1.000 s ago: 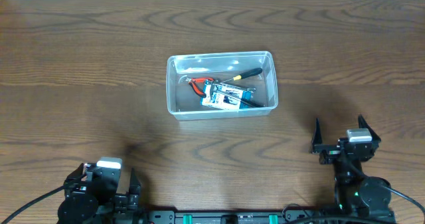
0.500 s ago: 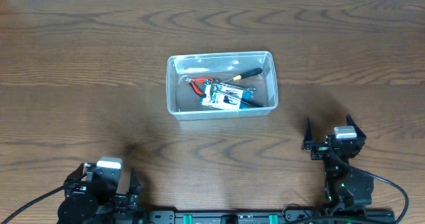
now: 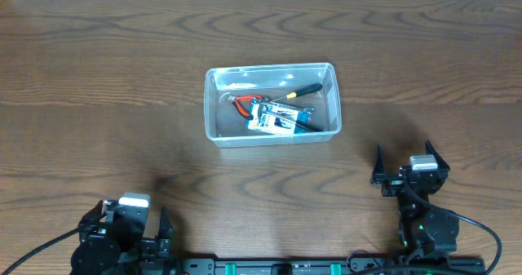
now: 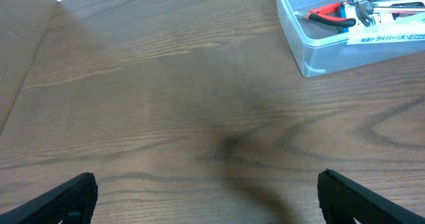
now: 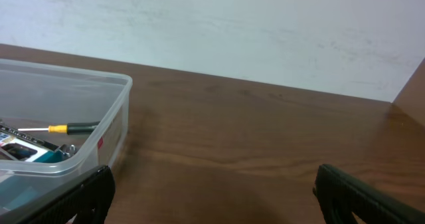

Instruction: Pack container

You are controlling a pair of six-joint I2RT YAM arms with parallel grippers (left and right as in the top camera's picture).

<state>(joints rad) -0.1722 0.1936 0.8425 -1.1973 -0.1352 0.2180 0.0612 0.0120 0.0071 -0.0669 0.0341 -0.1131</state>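
Observation:
The clear plastic container (image 3: 210, 104) stands at the table's centre. In it lie red-handled pliers (image 3: 243, 102), a yellow-and-black screwdriver (image 3: 300, 91) and a blue-and-white box (image 3: 273, 121). My right gripper (image 3: 404, 157) hovers open and empty to the front right of the container, apart from it. Its wrist view shows the container's corner (image 5: 113, 117) and the screwdriver (image 5: 63, 127) at the left, ahead of the gripper (image 5: 212, 197). My left gripper (image 3: 133, 214) rests open and empty at the front left edge. The left wrist view has the container (image 4: 292, 31) at the upper right, far from the gripper (image 4: 212, 197).
Bare brown wood (image 3: 122, 79) surrounds the container on all sides. A pale wall (image 5: 232, 24) rises behind the table's far edge. The arm bases and a black rail (image 3: 277, 267) line the front edge.
The right gripper shifted a little left and toward the container during the first half second, then held still. The left arm and the container's contents are unchanged.

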